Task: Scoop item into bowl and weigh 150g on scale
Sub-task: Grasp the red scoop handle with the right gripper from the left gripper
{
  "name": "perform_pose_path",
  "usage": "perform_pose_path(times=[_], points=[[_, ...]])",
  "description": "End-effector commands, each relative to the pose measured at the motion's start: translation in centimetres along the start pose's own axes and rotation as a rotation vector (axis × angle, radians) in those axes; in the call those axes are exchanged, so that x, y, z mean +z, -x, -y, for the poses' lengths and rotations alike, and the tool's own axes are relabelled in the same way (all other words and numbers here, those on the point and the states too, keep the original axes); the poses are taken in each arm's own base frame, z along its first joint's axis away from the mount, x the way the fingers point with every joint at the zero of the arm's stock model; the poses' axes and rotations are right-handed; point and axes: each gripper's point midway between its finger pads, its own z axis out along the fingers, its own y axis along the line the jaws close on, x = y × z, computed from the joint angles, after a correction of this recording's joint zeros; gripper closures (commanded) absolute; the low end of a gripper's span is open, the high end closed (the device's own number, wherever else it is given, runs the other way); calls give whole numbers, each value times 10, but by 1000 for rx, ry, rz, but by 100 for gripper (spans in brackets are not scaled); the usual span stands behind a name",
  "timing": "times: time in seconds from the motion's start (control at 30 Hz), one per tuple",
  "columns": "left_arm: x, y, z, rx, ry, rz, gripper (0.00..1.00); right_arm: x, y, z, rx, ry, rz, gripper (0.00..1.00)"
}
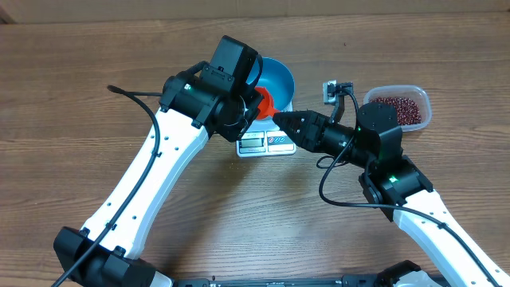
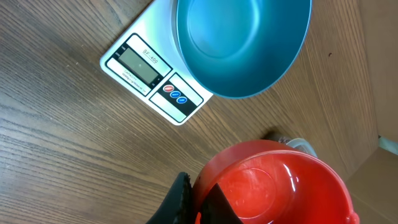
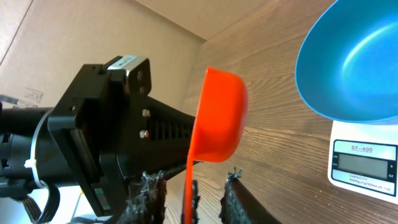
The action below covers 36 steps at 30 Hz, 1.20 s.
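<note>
Handover of the scoop [image 3: 217, 115]: it is gripped by the left claw [image 2: 198, 208]; its handle is straddled by the parted right claw [image 3: 189, 190] (closure is needed next).

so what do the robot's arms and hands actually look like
The left arm and right arm are long white links with black joints and housings. A black cable runs along the left one; another loops beside the right, which shows a green light. The left hand and right hand are black, two-fingered; the right's fingers look rough-edged.
</note>
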Motion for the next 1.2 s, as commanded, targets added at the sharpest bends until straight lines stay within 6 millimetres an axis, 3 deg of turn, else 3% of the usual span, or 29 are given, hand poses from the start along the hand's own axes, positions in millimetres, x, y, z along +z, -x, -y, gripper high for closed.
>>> perform_pose_path(times=[0.0,0.53,0.8,0.97,1.07,1.17], points=[[4,-1,-1,-15,12,5,96,-1,9,-12,-22,14,31,71],[5,-15,0,13,16,-17,95,-1,13,-10,-23,3,50,72],[5,-16,-2,14,23,-19,96,-1,14,-9,-24,-1,57,82],[5,-16,-2,14,23,-20,96,-1,14,-9,-23,-1,57,94],[5,-16,-2,13,23,-19,83,-1,14,-9,-23,-1,57,96],[5,-15,-2,12,23,-17,57,-1,15,-8,-18,-8,62,96]])
